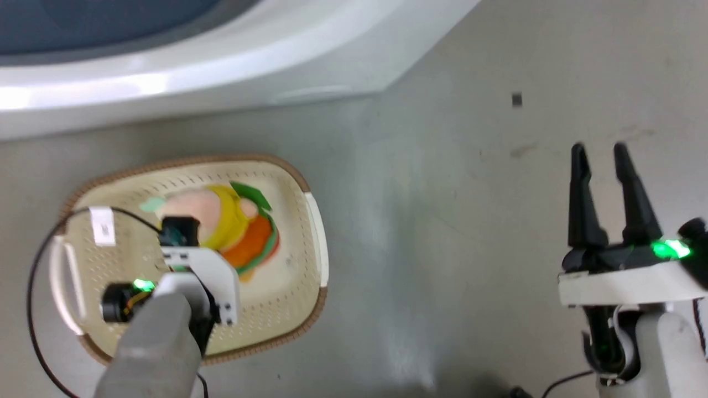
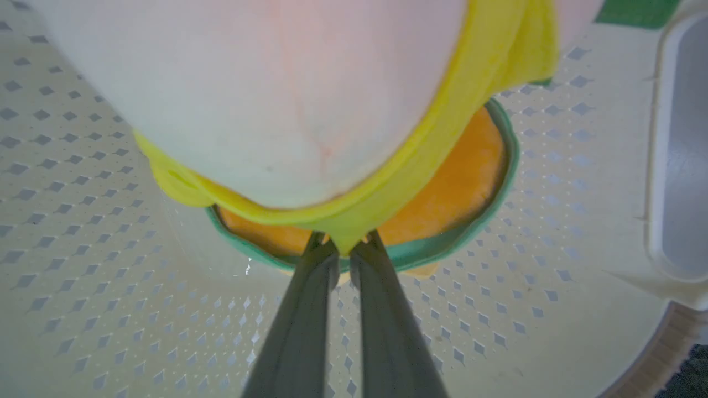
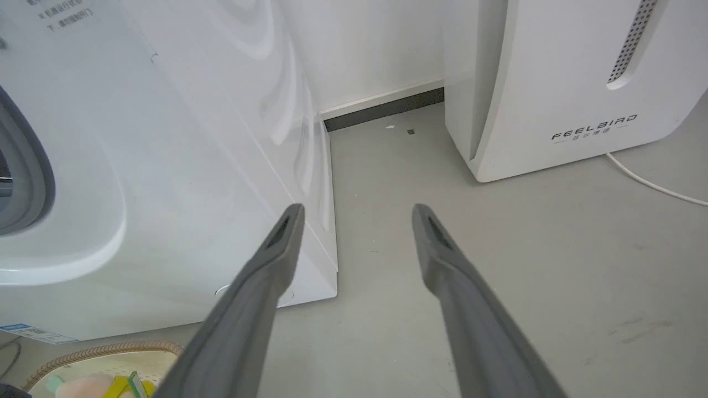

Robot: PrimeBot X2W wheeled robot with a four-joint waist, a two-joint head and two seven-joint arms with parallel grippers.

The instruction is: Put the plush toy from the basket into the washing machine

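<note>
The plush toy (image 1: 232, 226), pink head, yellow top, orange green-trimmed bottom, lies in the cream basket (image 1: 301, 298) on the floor at lower left of the head view. My left gripper (image 2: 344, 246) reaches down into the basket and is shut on a fold of the toy's yellow top (image 2: 442, 160); the fingers (image 2: 301, 320) pinch the fabric at their tips. The washing machine (image 1: 182, 83) fills the top left; its grey gasket (image 3: 27, 171) shows in the right wrist view. My right gripper (image 1: 600, 149) hovers open over bare floor at the right.
A white slanted FEELBIRD appliance (image 3: 586, 83) stands right of the washer, with a white cable (image 3: 652, 185) on the floor. A dark baseboard gap (image 3: 381, 108) lies between them. Grey floor (image 1: 442, 221) separates basket and right arm. A black cable (image 1: 38, 265) loops around my left wrist.
</note>
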